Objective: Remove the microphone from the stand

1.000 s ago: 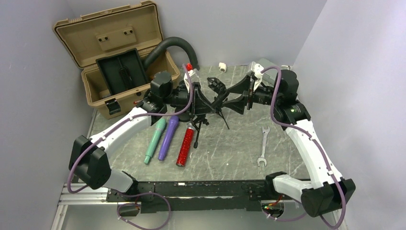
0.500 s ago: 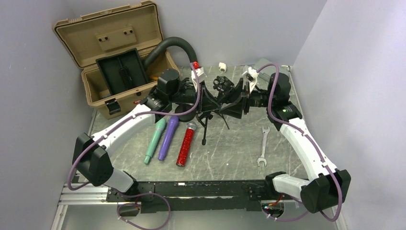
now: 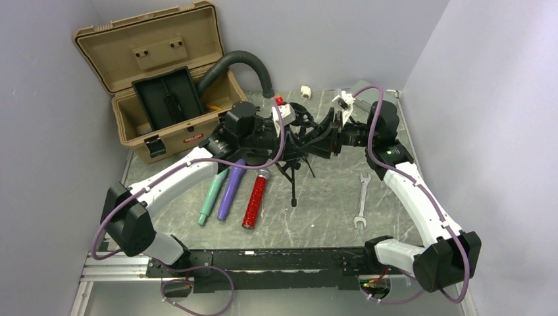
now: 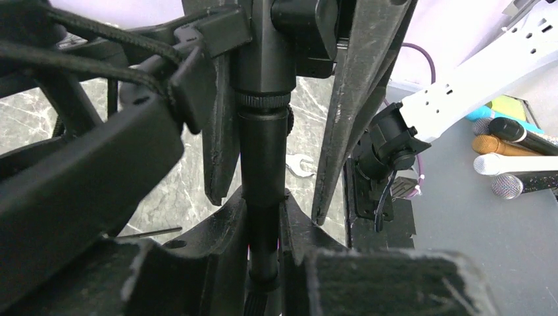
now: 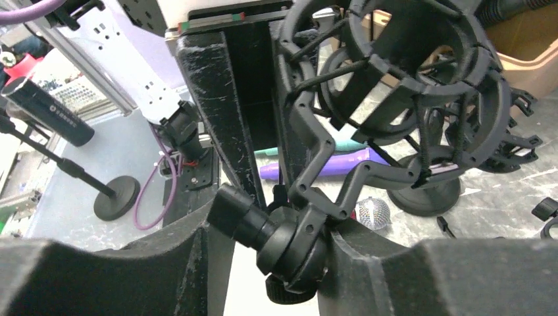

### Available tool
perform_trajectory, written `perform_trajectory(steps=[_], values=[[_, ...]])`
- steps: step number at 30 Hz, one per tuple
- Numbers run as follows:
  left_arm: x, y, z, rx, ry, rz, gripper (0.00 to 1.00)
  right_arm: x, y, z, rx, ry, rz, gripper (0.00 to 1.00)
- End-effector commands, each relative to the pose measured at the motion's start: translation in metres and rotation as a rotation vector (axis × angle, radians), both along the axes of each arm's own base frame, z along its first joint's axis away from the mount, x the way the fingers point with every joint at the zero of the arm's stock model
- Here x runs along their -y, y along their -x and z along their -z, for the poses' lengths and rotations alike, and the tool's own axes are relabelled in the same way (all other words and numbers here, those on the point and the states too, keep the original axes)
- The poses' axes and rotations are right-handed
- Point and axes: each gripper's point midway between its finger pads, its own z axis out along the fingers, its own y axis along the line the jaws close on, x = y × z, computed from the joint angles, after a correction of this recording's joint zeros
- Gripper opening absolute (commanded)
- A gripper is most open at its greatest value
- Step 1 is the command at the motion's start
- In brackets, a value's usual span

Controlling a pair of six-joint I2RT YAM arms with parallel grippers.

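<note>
The black microphone stand (image 3: 293, 172) hangs above the table between both arms, its tripod legs dangling. My left gripper (image 4: 263, 224) is shut on its pole (image 4: 263, 151). My right gripper (image 5: 276, 250) straddles the swivel joint (image 5: 299, 240) under the shock mount (image 5: 421, 85); the joint presses on one finger and its knob meets the other. The mount's ring looks empty. A teal microphone (image 3: 212, 194), a purple one (image 3: 230, 191) and a red glitter one (image 3: 255, 197) lie side by side on the table, left of the stand.
An open tan case (image 3: 164, 85) with a black hose (image 3: 240, 62) stands at the back left. A wrench (image 3: 360, 201) lies right of the stand. A small white piece (image 3: 305, 91) sits near the back wall. A round black stand base (image 5: 424, 191) rests beneath my left arm.
Both arms have turned the stand a little, with its legs swinging down. The right gripper's jaws have narrowed onto the swivel joint. The three microphones have not moved.
</note>
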Motion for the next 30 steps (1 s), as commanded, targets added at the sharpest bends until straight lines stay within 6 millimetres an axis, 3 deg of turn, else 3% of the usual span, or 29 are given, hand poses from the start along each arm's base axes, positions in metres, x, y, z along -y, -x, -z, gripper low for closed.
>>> perform_trajectory(steps=[1,5,9,12,17,20,21,30], values=[[0.004,0.011,-0.009,0.061,0.022,0.032,0.0,0.0,-0.005,-0.016,0.083,-0.038,0.036,0.41],[0.004,0.013,-0.008,0.059,0.022,0.036,0.0,0.002,-0.005,-0.015,0.086,-0.045,0.041,0.25],[0.004,0.013,-0.006,0.068,0.019,0.04,0.0,0.008,-0.009,-0.018,0.099,-0.049,0.084,0.18],[0.003,0.014,-0.003,0.076,0.012,0.044,0.12,0.016,-0.016,-0.021,0.109,-0.048,0.14,0.11],[0.002,0.019,-0.01,0.079,0.025,0.063,0.45,0.027,-0.025,-0.019,0.165,0.026,0.236,0.02],[0.0,0.023,-0.02,0.073,0.041,0.072,0.93,0.036,-0.032,-0.02,0.211,0.087,0.3,0.0],[-0.001,0.025,-0.023,0.075,0.045,0.077,0.99,0.04,-0.033,-0.02,0.224,0.11,0.32,0.0],[-0.015,0.035,-0.036,0.124,0.048,0.078,0.99,0.08,-0.047,-0.029,0.309,0.247,0.527,0.0]])
